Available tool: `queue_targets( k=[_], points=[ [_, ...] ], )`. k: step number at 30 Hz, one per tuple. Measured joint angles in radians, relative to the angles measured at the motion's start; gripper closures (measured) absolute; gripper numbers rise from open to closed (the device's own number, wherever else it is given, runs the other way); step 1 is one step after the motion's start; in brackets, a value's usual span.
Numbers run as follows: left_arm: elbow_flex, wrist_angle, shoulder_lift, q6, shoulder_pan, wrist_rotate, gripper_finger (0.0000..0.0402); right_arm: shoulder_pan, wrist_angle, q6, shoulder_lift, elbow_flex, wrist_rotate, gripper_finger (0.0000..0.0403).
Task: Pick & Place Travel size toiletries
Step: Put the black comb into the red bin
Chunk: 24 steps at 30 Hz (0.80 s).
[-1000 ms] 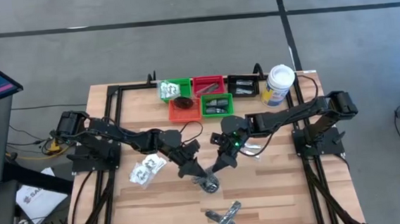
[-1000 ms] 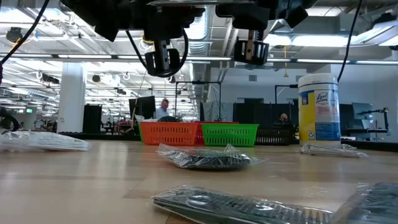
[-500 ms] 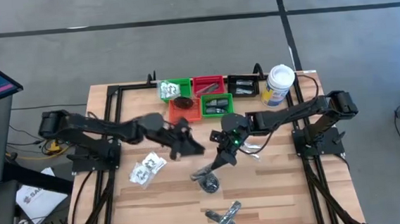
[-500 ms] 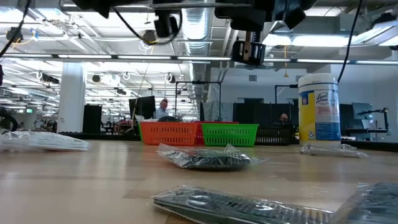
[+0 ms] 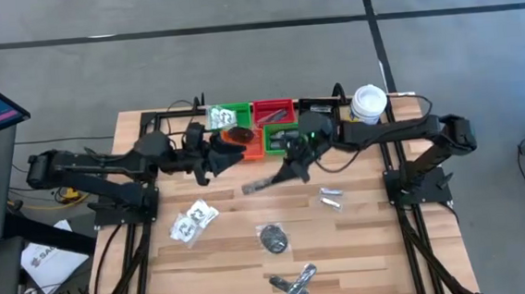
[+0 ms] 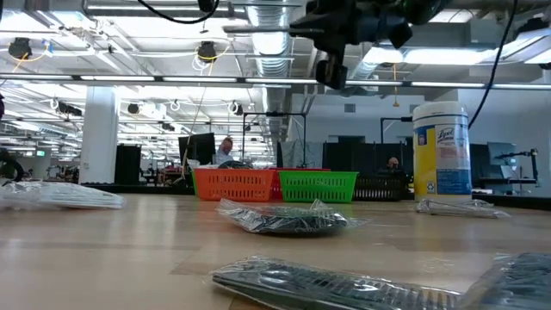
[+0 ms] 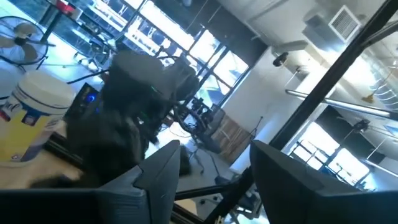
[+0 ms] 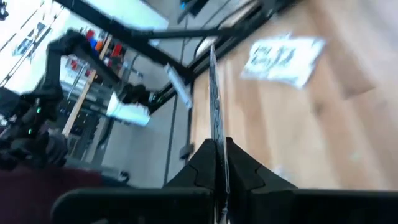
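My right gripper (image 5: 286, 171) (image 8: 216, 152) is shut on a slim silvery sachet (image 5: 258, 185), held in the air in front of the coloured trays. My left gripper (image 5: 218, 152) (image 7: 214, 152) hangs open and empty, high near the orange tray (image 5: 235, 151), left of the sachet. On the table lie a clear packet with white contents (image 5: 192, 221), a dark oval in plastic (image 5: 273, 238) (image 6: 284, 220), silvery sachets (image 5: 293, 282) (image 6: 336, 284) and a small packet (image 5: 331, 196). My right gripper pinches one end of the sachet (image 8: 214, 138) between its two fingers (image 8: 200, 163). The fingers come from the table's far right and slant slightly down, in line with the sachet. It sticks out past the fingertips, edge-on in the wrist view, and is clear of the table.
Green (image 5: 226, 118), red (image 5: 272, 112), black (image 5: 319, 113), orange and a second green tray (image 5: 283, 138) stand in a cluster at the far edge, some with items in them. A tall white canister (image 5: 368, 105) (image 6: 441, 151) stands to their right. Bare wood lies at the near left and near right.
My right gripper has carried the sachet up off the middle of the table and toward the far edge, up to the trays. My left gripper has risen and drawn back from the sachet toward the table's left and far edge, leaving the low view.
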State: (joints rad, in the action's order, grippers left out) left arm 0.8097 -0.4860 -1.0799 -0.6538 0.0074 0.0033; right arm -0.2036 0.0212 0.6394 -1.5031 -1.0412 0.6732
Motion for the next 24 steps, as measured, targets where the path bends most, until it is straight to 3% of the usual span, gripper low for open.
queue_targets(
  k=[9,17,20,24],
  points=[
    [0.0,-0.002,-0.104,-0.005,0.054,-0.011,0.0224,-0.272,-0.008,-0.143,0.001,0.0,0.158,0.0399],
    [0.0,-0.01,-0.149,-0.055,0.129,-0.219,0.0226,-0.503,-0.018,-0.436,0.001,-0.05,0.216,0.0398],
    [0.0,-0.012,-0.148,-0.054,0.166,-0.238,0.0227,-0.561,-0.022,-0.572,-0.007,-0.089,0.218,0.0399],
    [0.0,-0.018,-0.148,-0.065,0.203,-0.237,0.0227,-0.613,-0.089,-0.602,-0.074,-0.177,0.217,0.0398]
  ],
)
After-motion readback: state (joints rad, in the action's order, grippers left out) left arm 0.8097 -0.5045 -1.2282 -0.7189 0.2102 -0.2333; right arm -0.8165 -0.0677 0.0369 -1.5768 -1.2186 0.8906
